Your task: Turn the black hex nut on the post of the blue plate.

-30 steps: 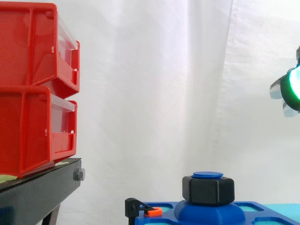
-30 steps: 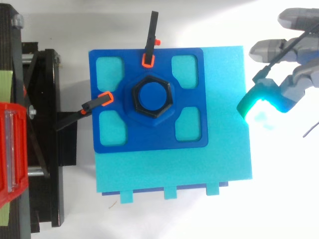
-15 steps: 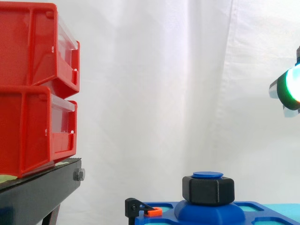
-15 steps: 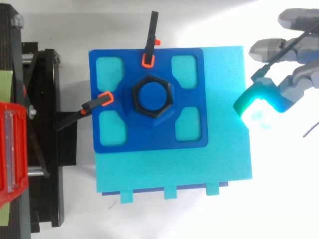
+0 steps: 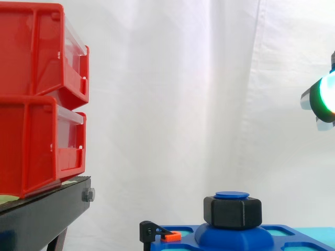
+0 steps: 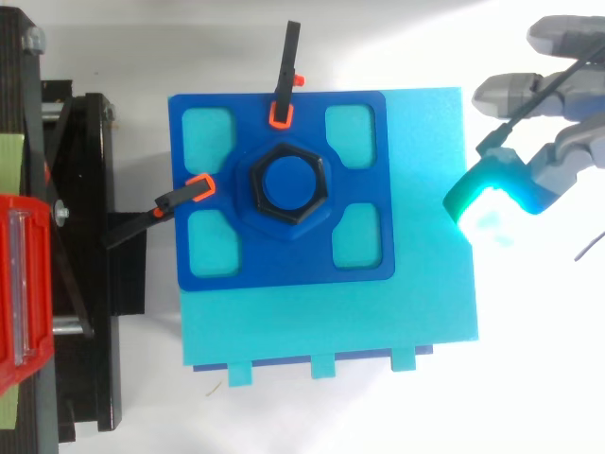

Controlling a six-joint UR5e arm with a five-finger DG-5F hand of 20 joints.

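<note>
White curtain (image 5: pixel 172 78) backs the whole scene. At the left of the side view, 2 red bins (image 5: pixel 36 99) sit stacked on a black stand (image 5: pixel 42 214). Moving right in the top view, 2 black clamps with orange tips (image 6: pixel 189 189) grip the left and upper edges of the blue plate (image 6: pixel 284 260), which lies on a teal board (image 6: pixel 425 284). The black hex nut (image 6: pixel 255 184) sits at the plate's centre around the blue post (image 6: pixel 288 182), low on it, with the post's cap showing just above the nut in the side view. At the far right the hand (image 6: pixel 567 151) hangs well apart from the nut, high above the board's right edge, its fingers loosely spread and holding nothing, one pad (image 6: pixel 487 194) glowing cyan. From here the likely trouble is a descent off centre, so pads land on the post's cap or the plate rather than the nut's flats and slip when twisting. Fingers reaching round the nut's left or upper side could also foul a clamp.
</note>
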